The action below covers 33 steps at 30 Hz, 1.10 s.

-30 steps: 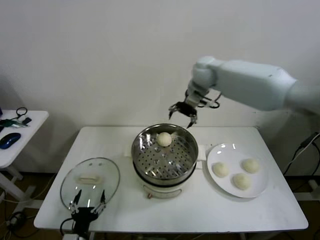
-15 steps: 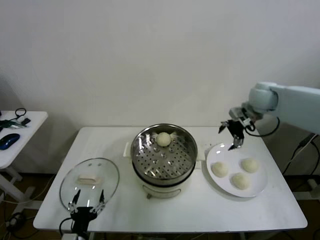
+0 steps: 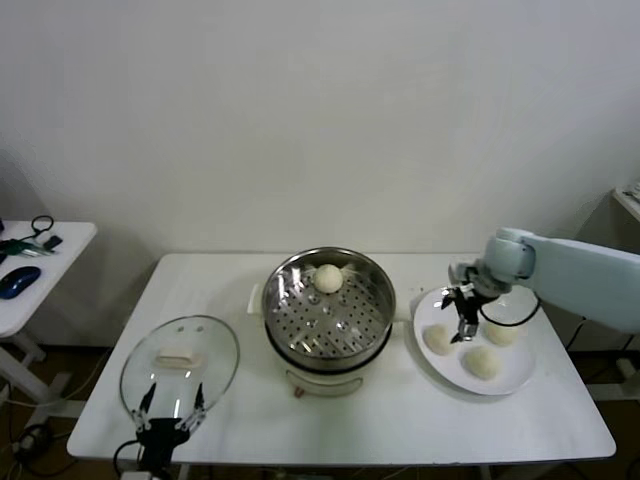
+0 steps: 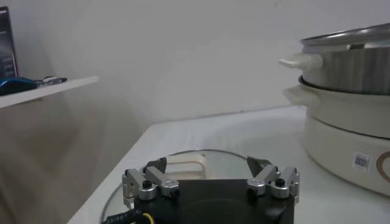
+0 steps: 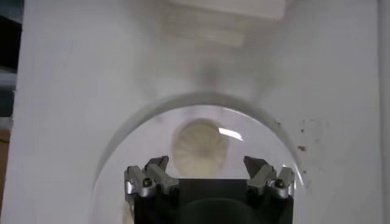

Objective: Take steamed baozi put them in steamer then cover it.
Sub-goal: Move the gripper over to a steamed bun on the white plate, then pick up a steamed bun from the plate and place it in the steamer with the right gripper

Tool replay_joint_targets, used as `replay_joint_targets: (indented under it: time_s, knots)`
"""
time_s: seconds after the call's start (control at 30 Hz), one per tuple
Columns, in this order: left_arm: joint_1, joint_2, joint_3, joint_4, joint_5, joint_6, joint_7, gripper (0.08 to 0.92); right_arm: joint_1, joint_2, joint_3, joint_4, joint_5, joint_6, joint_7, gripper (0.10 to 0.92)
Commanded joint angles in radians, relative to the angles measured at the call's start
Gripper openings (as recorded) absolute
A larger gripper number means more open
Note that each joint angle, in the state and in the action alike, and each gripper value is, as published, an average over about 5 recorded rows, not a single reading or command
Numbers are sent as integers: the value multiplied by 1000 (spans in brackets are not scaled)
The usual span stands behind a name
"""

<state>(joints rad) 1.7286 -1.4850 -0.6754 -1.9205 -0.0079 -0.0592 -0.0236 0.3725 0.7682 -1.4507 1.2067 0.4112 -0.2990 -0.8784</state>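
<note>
White table [image 3: 400,420]: one baozi [image 3: 328,278] in steamer [image 3: 329,305]. Right gripper [image 3: 463,316] spread, empty, above plate [image 3: 520,375] buns. Left gripper [image 3: 171,413] spread over cover [image 3: 180,360].

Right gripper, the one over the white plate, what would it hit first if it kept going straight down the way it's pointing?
Most likely the round cream-white bun framed between the open right gripper fingers, on the flat white round plate. Depth is hard to judge.

White table [image 3: 520,425], white plate [image 3: 515,380], side table [image 3: 60,250] with blue mouse [image 3: 18,281].
</note>
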Motion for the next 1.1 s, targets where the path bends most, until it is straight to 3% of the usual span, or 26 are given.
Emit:
replay_joint_targets:
  time_s: [0.03, 0.2, 0.47, 0.63, 0.9, 1.1]
  knots:
    - [2, 1, -1, 1, 1, -1, 0, 823, -160, 38, 111, -73, -39, -50, 16, 823]
    - [2, 2, -1, 1, 5, -1, 0, 823, -176, 54, 132, -102, -72, -50, 28, 805]
    - [0, -1, 3, -5, 13, 1, -1, 823, -113, 36, 110, -83, -55, -43, 5, 632]
    - [-1, -1, 4, -8, 16, 1, -1, 823, 57, 12, 10, -31, 15, -20, -36, 620]
    - [-3, 0, 11, -11, 25, 2, -1, 823, 687, 99, -330, 34, 303, 41, -176, 619]
    - [-3, 7, 13, -15, 29, 6, 1, 823, 860, 200, -243, 260, 581, -82, -97, 619]
